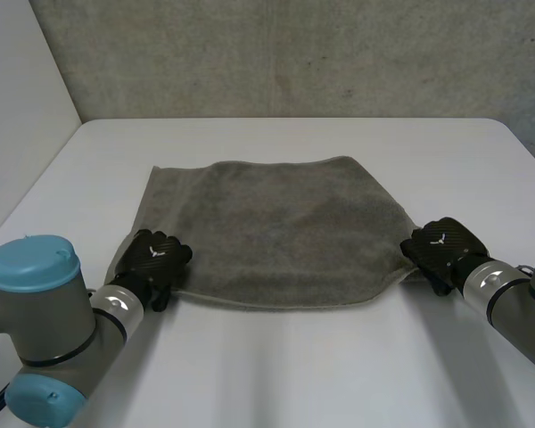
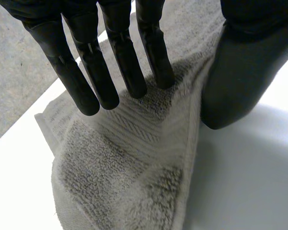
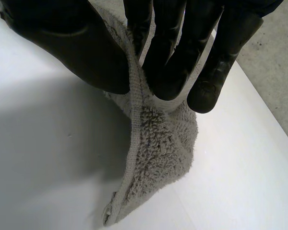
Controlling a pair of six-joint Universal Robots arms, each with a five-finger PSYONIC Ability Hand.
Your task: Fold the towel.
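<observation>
A grey-brown towel [image 1: 276, 232] lies spread flat on the white table [image 1: 276, 366]. My left hand [image 1: 153, 257] is at its near left corner. In the left wrist view its straight fingers [image 2: 120, 52] rest on top of the towel [image 2: 129, 158], and the thumb [image 2: 240, 72] stands beside the raised edge, apart from the fingers. My right hand [image 1: 444, 245] is at the near right corner. There the towel's corner [image 3: 158, 139] is pinched between thumb and fingers of the right hand [image 3: 182, 48] and hangs lifted off the table.
A grey wall [image 1: 294, 53] stands behind the table's far edge. Bare table surface lies in front of the towel and along both sides.
</observation>
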